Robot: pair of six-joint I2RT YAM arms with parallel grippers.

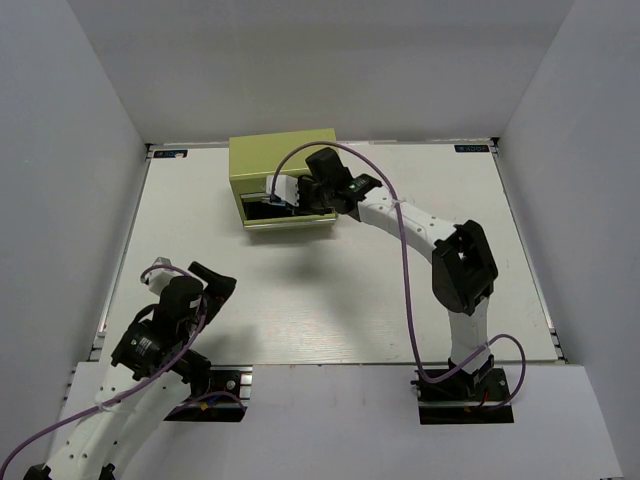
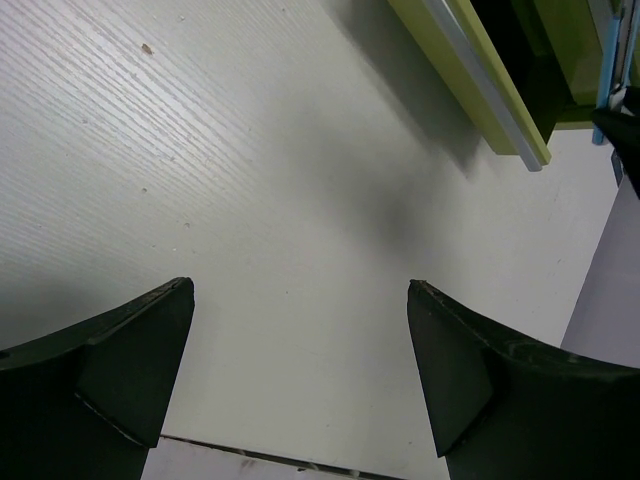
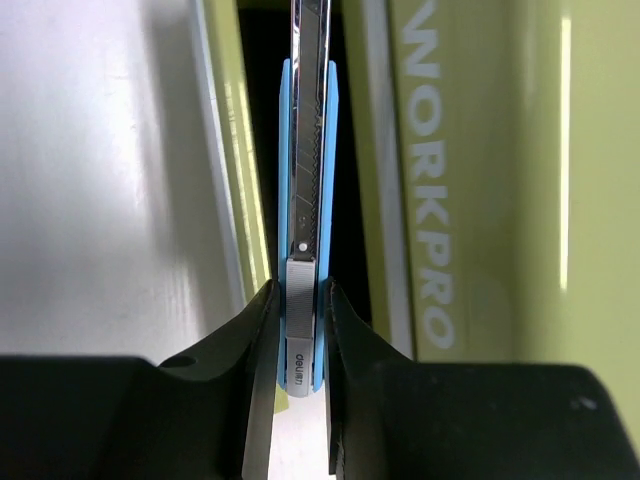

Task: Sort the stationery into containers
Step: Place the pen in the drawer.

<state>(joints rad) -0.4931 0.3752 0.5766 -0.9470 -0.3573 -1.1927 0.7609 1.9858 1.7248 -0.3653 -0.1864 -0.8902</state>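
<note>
The olive yellow-green tool chest [image 1: 283,162] stands at the back middle of the table with a front drawer [image 1: 262,210] pulled open. My right gripper [image 1: 292,190] is at the drawer, shut on a slim bright-blue stationery piece [image 3: 305,150] with a steel strip down its middle, like a snap-off cutter. In the right wrist view my right gripper [image 3: 298,295] holds its near end while its far end points into the dark drawer gap beside the chest wall [image 3: 470,200]. My left gripper [image 1: 213,285] is open and empty over bare table [image 2: 300,295]. No marker pens show.
White walls close in the table on three sides. The chest's drawer edge [image 2: 470,75] shows at the top right of the left wrist view. The table's near edge runs just behind the left fingers.
</note>
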